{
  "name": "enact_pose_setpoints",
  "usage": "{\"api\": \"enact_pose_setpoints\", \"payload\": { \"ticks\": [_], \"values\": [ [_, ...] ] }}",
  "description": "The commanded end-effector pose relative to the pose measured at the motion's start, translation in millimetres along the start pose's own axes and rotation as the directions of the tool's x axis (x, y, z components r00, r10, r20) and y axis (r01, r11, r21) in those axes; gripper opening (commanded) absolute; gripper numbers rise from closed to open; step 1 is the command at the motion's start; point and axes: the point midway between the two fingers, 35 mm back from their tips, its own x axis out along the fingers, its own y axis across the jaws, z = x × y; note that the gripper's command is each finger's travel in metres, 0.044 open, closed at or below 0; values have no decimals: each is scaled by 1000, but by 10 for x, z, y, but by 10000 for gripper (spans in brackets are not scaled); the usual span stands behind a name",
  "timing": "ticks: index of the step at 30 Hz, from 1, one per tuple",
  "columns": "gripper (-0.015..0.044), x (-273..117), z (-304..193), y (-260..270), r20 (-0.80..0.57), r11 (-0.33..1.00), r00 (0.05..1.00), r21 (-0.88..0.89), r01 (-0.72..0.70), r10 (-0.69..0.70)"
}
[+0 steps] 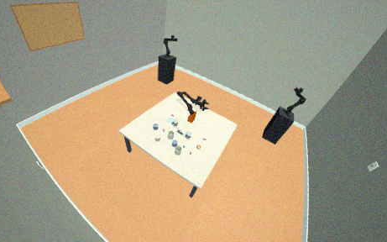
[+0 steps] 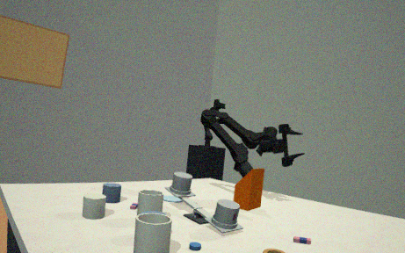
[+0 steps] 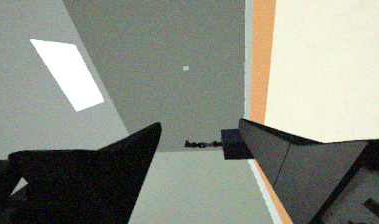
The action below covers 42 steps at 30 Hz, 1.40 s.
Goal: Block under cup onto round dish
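Note:
Two grey cups stand upside down on the balance [image 2: 197, 217] [image 1: 180, 132]. The far cup [image 2: 182, 182] [image 1: 175, 122] is on the end beside the light-blue round dish [image 2: 171, 199] [image 1: 169, 120]. The near cup [image 2: 226, 213] [image 1: 188, 134] is on the other end. The block is not visible, and I cannot tell which cup covers it. No cup shows on the dish. My gripper [image 1: 207, 105] [image 2: 303, 143] [image 3: 199, 124] is open and empty, raised high, well away from both cups and pointing away from the balance.
An orange block-like obstacle [image 1: 191, 118] [image 2: 248, 191] stands between arm base and balance. Several other grey and blue cups, including a tall grey one [image 2: 153, 234], stand on the opposite side. A blue disc [image 2: 195, 246] and a pink-and-blue piece [image 2: 302, 240] lie near the near cup.

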Motion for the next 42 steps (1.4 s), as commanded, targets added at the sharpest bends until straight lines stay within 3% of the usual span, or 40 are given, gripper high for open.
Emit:
{"api": "enact_pose_setpoints", "payload": {
  "ticks": [1, 9, 20, 30, 42],
  "values": [
    [426, 2, 4, 1, 2, 1000, 1000, -1, 0, 0],
    [440, 87, 218, 53, 107, 998, 994, -58, 23, -17],
    [440, 201, 840, 157, 409, 968, 908, -173, 182, -97],
    [440, 138, 1423, 215, 637, 891, 745, -202, 408, -197],
    [440, -124, 2061, 246, 812, 708, 481, -123, 695, -331]
  ]
}}
